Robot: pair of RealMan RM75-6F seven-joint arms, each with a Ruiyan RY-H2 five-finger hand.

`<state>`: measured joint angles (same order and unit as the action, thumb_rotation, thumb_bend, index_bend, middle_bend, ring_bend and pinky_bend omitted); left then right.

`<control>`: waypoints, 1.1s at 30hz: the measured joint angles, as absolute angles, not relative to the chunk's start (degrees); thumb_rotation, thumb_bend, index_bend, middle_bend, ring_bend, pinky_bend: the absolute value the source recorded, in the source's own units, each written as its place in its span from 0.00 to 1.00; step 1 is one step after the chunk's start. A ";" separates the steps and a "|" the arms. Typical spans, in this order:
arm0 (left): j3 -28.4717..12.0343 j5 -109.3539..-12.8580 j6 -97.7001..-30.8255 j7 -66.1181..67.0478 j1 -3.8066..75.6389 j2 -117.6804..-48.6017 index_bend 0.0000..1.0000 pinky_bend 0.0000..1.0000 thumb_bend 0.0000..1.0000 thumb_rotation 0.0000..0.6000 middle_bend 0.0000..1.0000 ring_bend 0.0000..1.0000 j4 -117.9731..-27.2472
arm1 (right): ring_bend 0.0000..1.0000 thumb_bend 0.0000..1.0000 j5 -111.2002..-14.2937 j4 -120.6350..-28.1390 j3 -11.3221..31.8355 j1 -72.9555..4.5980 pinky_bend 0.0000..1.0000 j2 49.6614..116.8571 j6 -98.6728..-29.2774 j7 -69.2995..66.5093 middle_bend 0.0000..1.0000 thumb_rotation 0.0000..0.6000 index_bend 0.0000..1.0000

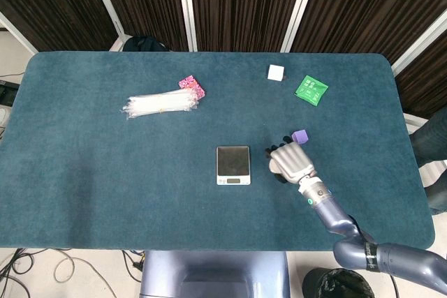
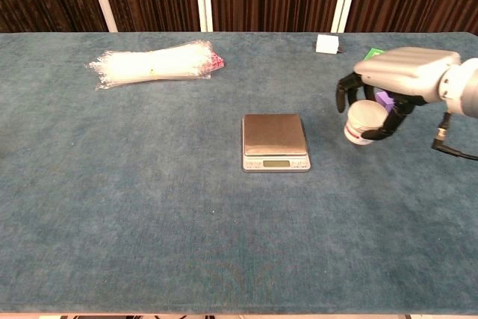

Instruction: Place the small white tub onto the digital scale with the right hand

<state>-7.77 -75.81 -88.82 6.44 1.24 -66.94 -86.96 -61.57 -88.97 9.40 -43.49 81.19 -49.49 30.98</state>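
Note:
The small white tub [image 2: 364,122], with a red band near its base, hangs above the table in my right hand [image 2: 396,78], which grips it from above with fingers curled around it. In the head view the right hand [image 1: 290,162] covers the tub. The digital scale [image 2: 274,142] lies flat with a bare steel top, just left of the tub; the head view shows the scale [image 1: 232,165] close beside the hand. My left hand is in neither view.
A purple cube [image 1: 300,135] sits just behind the right hand. A green packet [image 1: 311,90] and a white block [image 1: 276,72] lie at the back right. A bundle of clear bags [image 1: 162,103] with a pink packet [image 1: 191,86] lies at the back left.

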 measured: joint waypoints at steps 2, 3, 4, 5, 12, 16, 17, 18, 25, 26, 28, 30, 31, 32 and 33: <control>-7.77 -75.64 -88.70 6.34 1.21 -66.92 0.04 0.00 0.69 1.00 0.00 0.00 -86.95 | 0.55 0.37 -60.02 -89.55 10.12 -44.92 0.37 81.56 -48.58 31.86 0.56 1.00 0.37; -7.81 -75.60 -88.69 6.27 1.21 -66.90 0.04 0.00 0.69 1.00 0.00 0.00 -86.92 | 0.55 0.37 -59.23 -89.69 10.44 -45.54 0.39 81.87 -48.20 32.28 0.56 1.00 0.37; -7.86 -75.57 -88.69 6.20 1.22 -66.89 0.04 0.00 0.69 1.00 0.00 0.00 -86.89 | 0.55 0.37 -58.16 -89.79 10.84 -46.40 0.41 82.41 -47.71 32.90 0.56 1.00 0.37; -7.91 -75.54 -88.69 6.11 1.23 -66.87 0.04 0.00 0.69 1.00 0.00 0.00 -86.87 | 0.55 0.37 -57.38 -89.81 11.11 -47.10 0.43 82.90 -47.37 33.39 0.56 1.00 0.37; -7.94 -75.42 -88.42 5.66 1.25 -66.76 0.04 0.00 0.69 1.00 0.00 0.00 -86.68 | 0.55 0.37 -52.19 -87.96 12.55 -51.97 0.54 87.55 -45.73 36.32 0.56 1.00 0.37; -7.92 -75.37 -88.24 5.59 1.28 -66.73 0.04 0.00 0.69 1.00 0.00 0.00 -86.69 | 0.55 0.37 -49.32 -86.47 12.78 -53.94 0.60 89.50 -44.99 37.29 0.54 1.00 0.37; -7.89 -75.33 -88.10 5.60 1.31 -66.73 0.04 0.00 0.69 1.00 0.00 0.00 -86.68 | 0.54 0.37 -48.70 -86.13 12.84 -54.31 0.61 89.91 -44.89 37.41 0.52 1.00 0.37; -7.87 -75.34 -88.04 5.62 1.34 -66.73 0.04 0.00 0.69 1.00 0.00 0.00 -86.68 | 0.52 0.37 -48.11 -85.73 12.89 -54.76 0.62 90.32 -44.81 37.53 0.51 1.00 0.37; -7.87 -75.49 -88.24 5.61 1.33 -66.77 0.04 0.00 0.69 1.00 0.00 0.00 -86.66 | 0.23 0.36 -44.96 -83.55 12.63 -57.17 0.06 91.90 -44.34 38.33 0.20 1.00 0.23; -7.87 -75.47 -88.23 5.63 1.33 -66.77 0.04 0.00 0.69 1.00 0.00 0.00 -86.65 | 0.20 0.34 -44.64 -83.60 12.48 -57.30 0.03 91.86 -44.33 38.44 0.16 1.00 0.20; -7.84 -75.48 -88.19 5.68 1.34 -66.79 0.04 0.00 0.69 1.00 0.00 0.00 -86.64 | 0.15 0.30 -43.79 -84.05 12.33 -57.60 0.01 91.70 -44.41 38.50 0.11 1.00 0.16; -7.77 -75.56 -88.17 5.86 1.35 -66.80 0.04 0.00 0.69 1.00 0.00 0.00 -86.66 | 0.11 0.28 -43.07 -84.47 12.32 -57.86 0.00 91.57 -44.54 38.48 0.07 1.00 0.13; -7.74 -75.61 -88.19 5.93 1.35 -66.81 0.04 0.00 0.69 1.00 0.00 0.00 -86.68 | 0.10 0.27 -42.50 -84.73 12.34 -58.05 0.00 91.47 -44.56 38.47 0.05 1.00 0.11; -7.73 -75.63 -88.24 6.00 1.35 -66.83 0.04 0.00 0.69 1.00 0.00 0.00 -86.71 | 0.09 0.26 -42.02 -84.96 12.36 -58.24 0.00 91.36 -44.56 38.50 0.03 1.00 0.08; -7.74 -75.62 -88.28 6.01 1.33 -66.84 0.04 0.00 0.69 1.00 0.00 0.00 -86.72 | 0.08 0.26 -41.54 -85.27 12.35 -58.49 0.00 91.21 -44.57 38.57 0.02 1.00 0.06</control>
<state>-7.74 -75.62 -88.28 6.01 1.33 -66.84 -86.72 -41.54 -85.27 12.35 -58.49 91.21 -44.57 38.57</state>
